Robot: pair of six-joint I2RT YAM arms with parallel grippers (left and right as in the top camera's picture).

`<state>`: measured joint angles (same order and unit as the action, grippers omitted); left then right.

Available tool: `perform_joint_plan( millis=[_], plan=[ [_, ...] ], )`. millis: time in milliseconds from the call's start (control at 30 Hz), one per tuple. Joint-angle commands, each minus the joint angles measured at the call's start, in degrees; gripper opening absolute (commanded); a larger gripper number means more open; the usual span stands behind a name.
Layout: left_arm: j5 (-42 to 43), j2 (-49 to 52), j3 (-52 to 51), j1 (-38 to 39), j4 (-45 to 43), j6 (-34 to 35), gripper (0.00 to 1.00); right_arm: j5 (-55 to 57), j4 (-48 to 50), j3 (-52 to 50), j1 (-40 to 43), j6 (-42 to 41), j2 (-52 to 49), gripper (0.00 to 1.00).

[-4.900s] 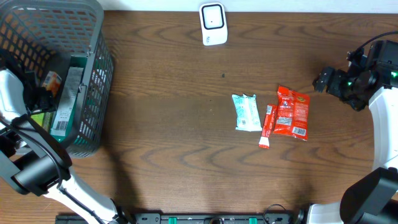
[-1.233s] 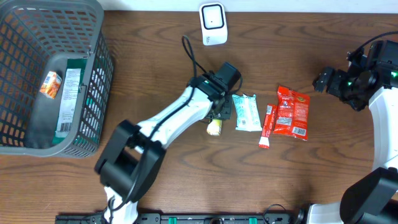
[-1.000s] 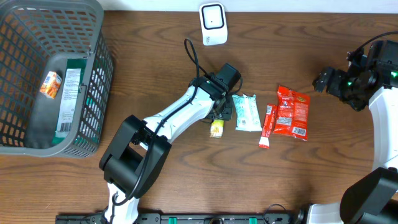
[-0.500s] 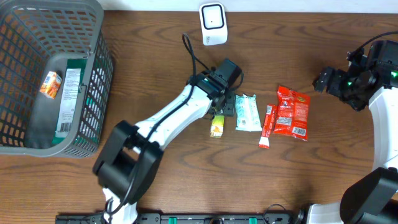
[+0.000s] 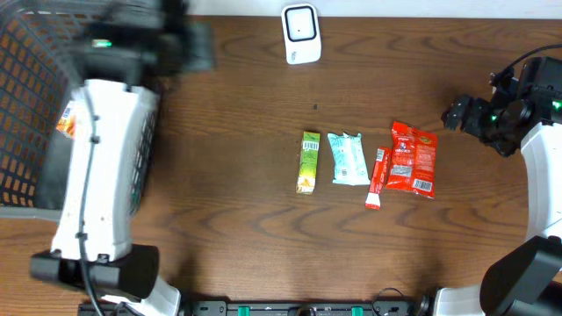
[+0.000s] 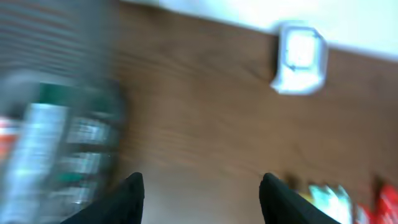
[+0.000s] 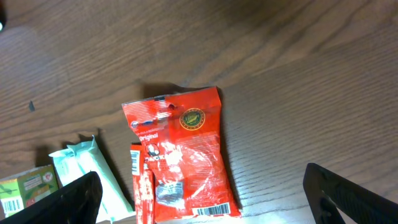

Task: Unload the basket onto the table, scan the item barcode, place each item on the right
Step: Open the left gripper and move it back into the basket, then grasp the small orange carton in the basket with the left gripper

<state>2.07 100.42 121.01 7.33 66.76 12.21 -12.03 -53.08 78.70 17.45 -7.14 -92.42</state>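
Wooden table with a grey wire basket at its left end; the blurred left arm crosses the basket's right wall. The left wrist view, itself smeared, shows the left gripper — fingers apart, nothing between them, basket at lower left, white scanner at upper right. The right gripper hangs wide open and empty near the table's right edge, above the red packet. Only the overhead view gives the whole row — green-and-yellow stick pack, pale green packet, red stick, red packet — mid-table, well apart from the scanner and both grippers.
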Motion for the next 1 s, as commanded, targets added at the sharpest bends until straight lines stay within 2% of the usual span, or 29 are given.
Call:
perform_joint_plan(
  millis=[0, 200, 400, 600, 933, 967],
  plan=[
    [-1.68, -0.17, 1.57, -10.60, 0.70, -4.44, 0.65, -0.28, -0.09, 0.57, 0.35, 0.55, -0.22, 0.99],
    [-1.66, 1.44, 1.55, -24.02, -0.28, -12.61, 0.69, -0.28, -0.09, 0.57, 0.35, 0.55, -0.22, 0.99],
    [-1.66, 6.01, 1.46, -32.04, -0.63, -19.12, 0.70, -0.28, -0.09, 0.57, 0.35, 0.55, -0.22, 0.99],
    [-1.66, 13.42, 1.44, -34.93, -0.87, -24.39, 0.70, -0.28, -0.09, 0.57, 0.35, 0.55, -0.22, 0.99],
    [-1.70, 26.75, 1.44, -35.34, -2.29, -30.67, 0.72, -0.28, -0.09, 0.57, 0.35, 0.57, -0.22, 0.99],
    [-1.68, 27.71, 1.44, -35.34, -2.89, -30.64, 0.74, -0.28, -0.09, 0.57, 0.35, 0.55, -0.22, 0.99]
  ],
)
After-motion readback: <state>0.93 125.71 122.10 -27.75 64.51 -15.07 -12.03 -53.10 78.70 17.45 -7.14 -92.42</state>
